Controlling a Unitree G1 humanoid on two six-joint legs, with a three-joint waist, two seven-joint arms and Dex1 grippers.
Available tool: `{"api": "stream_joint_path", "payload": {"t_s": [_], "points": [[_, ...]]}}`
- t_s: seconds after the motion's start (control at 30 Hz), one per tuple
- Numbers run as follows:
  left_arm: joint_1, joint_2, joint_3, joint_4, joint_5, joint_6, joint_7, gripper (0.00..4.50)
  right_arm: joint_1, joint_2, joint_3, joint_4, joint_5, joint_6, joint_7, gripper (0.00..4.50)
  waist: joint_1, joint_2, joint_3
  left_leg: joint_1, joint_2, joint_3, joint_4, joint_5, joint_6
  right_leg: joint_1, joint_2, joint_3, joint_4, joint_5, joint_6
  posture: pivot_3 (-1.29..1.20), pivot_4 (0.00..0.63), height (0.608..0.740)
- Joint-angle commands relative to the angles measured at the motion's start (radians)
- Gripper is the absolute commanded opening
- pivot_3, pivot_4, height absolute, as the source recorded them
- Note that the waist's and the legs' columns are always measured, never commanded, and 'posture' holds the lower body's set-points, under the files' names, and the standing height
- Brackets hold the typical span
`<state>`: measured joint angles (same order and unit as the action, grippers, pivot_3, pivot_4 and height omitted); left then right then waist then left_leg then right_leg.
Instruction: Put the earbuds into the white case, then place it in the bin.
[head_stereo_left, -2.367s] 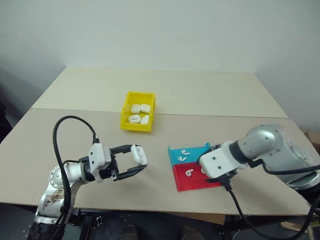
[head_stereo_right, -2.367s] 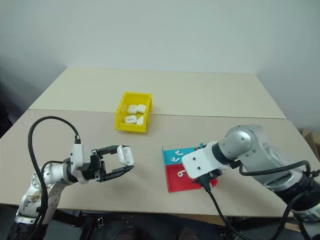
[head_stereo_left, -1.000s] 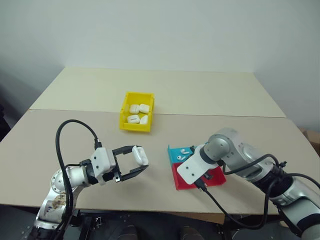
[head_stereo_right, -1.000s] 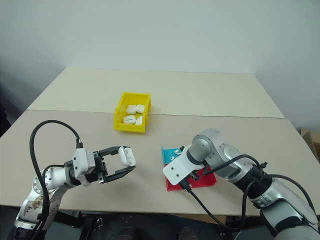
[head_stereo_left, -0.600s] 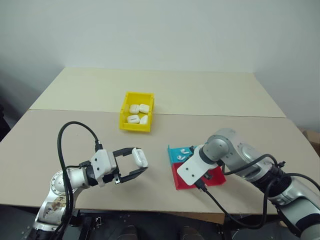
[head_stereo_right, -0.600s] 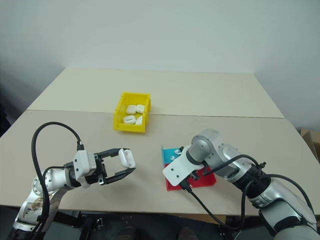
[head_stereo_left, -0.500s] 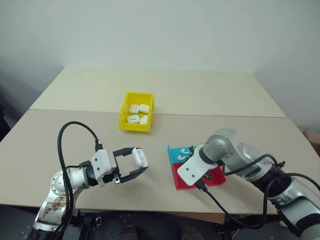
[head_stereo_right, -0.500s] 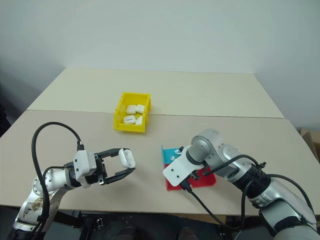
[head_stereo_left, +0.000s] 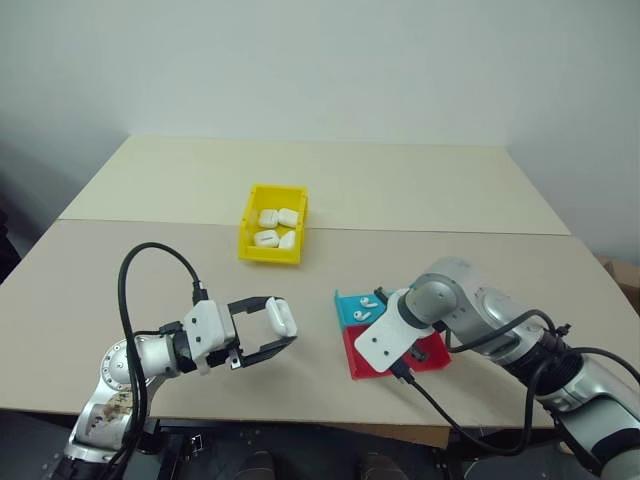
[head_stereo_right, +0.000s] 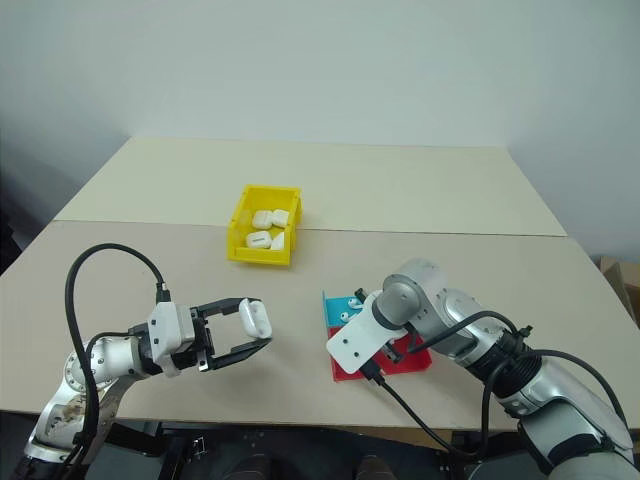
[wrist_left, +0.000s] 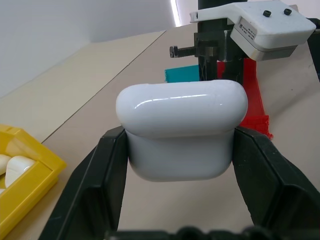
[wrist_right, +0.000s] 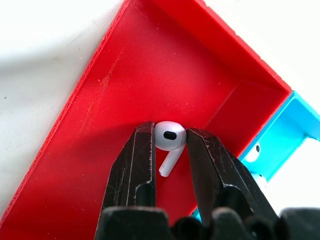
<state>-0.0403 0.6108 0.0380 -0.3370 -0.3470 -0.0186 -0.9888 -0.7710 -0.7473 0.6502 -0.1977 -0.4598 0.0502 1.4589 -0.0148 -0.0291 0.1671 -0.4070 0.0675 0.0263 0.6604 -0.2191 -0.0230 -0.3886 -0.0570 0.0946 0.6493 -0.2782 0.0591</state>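
Since the earlier frames, the right arm had lowered its gripper (wrist_right: 169, 150) into the red tray (wrist_right: 150, 60), and the two black fingers (wrist_right: 137, 165) had drawn closer together. They now stood on either side of one earbud (wrist_right: 169, 137) lying in the red tray, its round head between the fingertips and its short stem pointing back toward the wrist. Whether the fingers actually pressed on it could not be told from the wrist view.

Just beside the red tray, touching it along one wall, lay the blue tray (head_stereo_left: 350, 310), with two more earbuds (head_stereo_left: 368, 302) in it.

The left gripper (wrist_left: 180, 145) had barely shifted. It was clamped on the white case (wrist_left: 181, 127), one black finger on each side, holding it lid open above the bare desk (head_stereo_left: 150, 260), to the left of the trays and well apart from them.

Farther back on the desk, near the seam between the two desk panels, stood the yellow bin (head_stereo_left: 253, 250), holding four other white cases (head_stereo_left: 275, 228). It was well apart from both grippers.
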Motion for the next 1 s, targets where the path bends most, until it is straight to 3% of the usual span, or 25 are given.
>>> {"api": "stream_joint_path", "payload": {"t_s": [0.03, 0.23, 0.37, 0.6, 0.8, 1.0], "points": [[-0.011, 0.009, 0.002, -0.023, -0.007, -0.011, 0.002, 2.82, 0.011, 0.005, -0.017, -0.004, -0.020, 0.000, -0.010, 1.15, 0.000, 0.000, 0.000, 0.000, 0.000, 0.000, 0.000, 0.000, 0.000, 0.000, 0.000, 0.000, 0.000, 0.000, 0.000, 0.00, 0.150, 0.740], [-0.012, 0.008, 0.006, -0.027, -0.016, -0.011, 0.001, 2.82, 0.017, 0.001, -0.026, -0.034, -0.014, 0.012, 0.001, 1.15, -0.001, 0.000, 0.000, 0.000, 0.000, 0.000, 0.000, 0.000, 0.000, 0.000, 0.000, 0.000, 0.000, 0.000, 0.000, 0.00, 0.150, 0.740], [-0.024, 0.007, 0.023, -0.071, -0.095, 0.025, -0.013, 2.82, 0.026, -0.017, -0.105, -0.137, 0.069, 0.096, 0.043, 1.15, 0.001, 0.000, 0.000, -0.001, 0.000, 0.000, 0.000, 0.000, 0.000, -0.001, 0.000, 0.000, 0.000, 0.000, 0.000, 0.00, 0.150, 0.740], [-0.103, -0.008, 0.009, -0.177, -0.314, 0.138, -0.033, 2.82, 0.050, -0.069, -0.390, -0.290, 0.371, 0.420, 0.073, 1.15, 0.006, 0.000, 0.000, -0.003, 0.000, -0.001, 0.000, 0.000, 0.000, -0.001, 0.000, -0.001, -0.001, 0.000, 0.000, 0.00, 0.150, 0.740], [-0.185, -0.029, -0.015, -0.219, -0.423, 0.227, -0.027, 2.82, 0.096, -0.052, -0.685, -0.348, 0.623, 0.623, -0.049, 1.15, 0.001, 0.000, 0.000, -0.003, 0.000, -0.001, -0.001, 0.000, 0.000, -0.001, 0.000, -0.001, -0.001, 0.000, 0.000, 0.00, 0.150, 0.740], [-0.255, -0.026, -0.009, -0.220, -0.489, 0.279, -0.047, 2.82, 0.121, -0.049, -0.819, -0.373, 0.750, 0.719, -0.204, 1.15, -0.001, 0.000, 0.000, -0.003, 0.000, -0.001, -0.001, 0.000, 0.000, -0.001, 0.000, 0.000, -0.001, 0.000, 0.000, 0.00, 0.150, 0.740]]}}
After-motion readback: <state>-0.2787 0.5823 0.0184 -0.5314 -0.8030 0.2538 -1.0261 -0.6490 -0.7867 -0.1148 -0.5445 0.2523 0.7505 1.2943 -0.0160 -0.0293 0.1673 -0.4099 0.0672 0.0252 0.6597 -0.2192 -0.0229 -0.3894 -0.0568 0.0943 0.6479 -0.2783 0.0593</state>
